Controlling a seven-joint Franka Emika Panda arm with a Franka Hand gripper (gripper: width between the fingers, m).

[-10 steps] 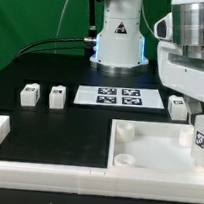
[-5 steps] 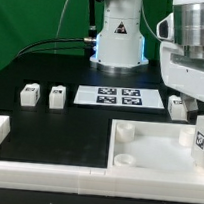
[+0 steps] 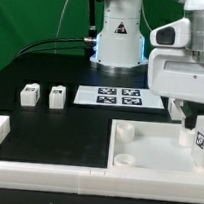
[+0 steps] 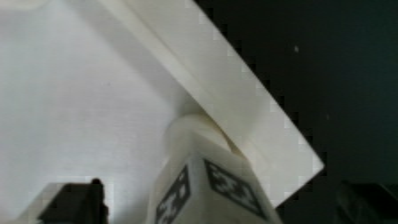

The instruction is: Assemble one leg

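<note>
A leg (image 3: 200, 140), a small white post with a black-and-white tag, stands upright in the corner of the large white panel (image 3: 151, 154) at the exterior view's right. In the wrist view the same leg (image 4: 210, 180) rises between my jaws against the panel's raised rim (image 4: 214, 70). My gripper (image 3: 194, 120) hangs just over the leg, open. One dark finger (image 4: 75, 203) stands clear of the leg, with a gap between them. Nothing is gripped.
Two more legs (image 3: 30, 94) (image 3: 58, 94) stand on the black table at the exterior view's left. The marker board (image 3: 118, 95) lies in front of the robot base (image 3: 121, 36). A white L-shaped rail (image 3: 44, 170) runs along the front edge.
The jaws have opened and let go of the leg. The hand has shifted toward the exterior view's left and now covers the leg that stood behind it. The released leg stays upright.
</note>
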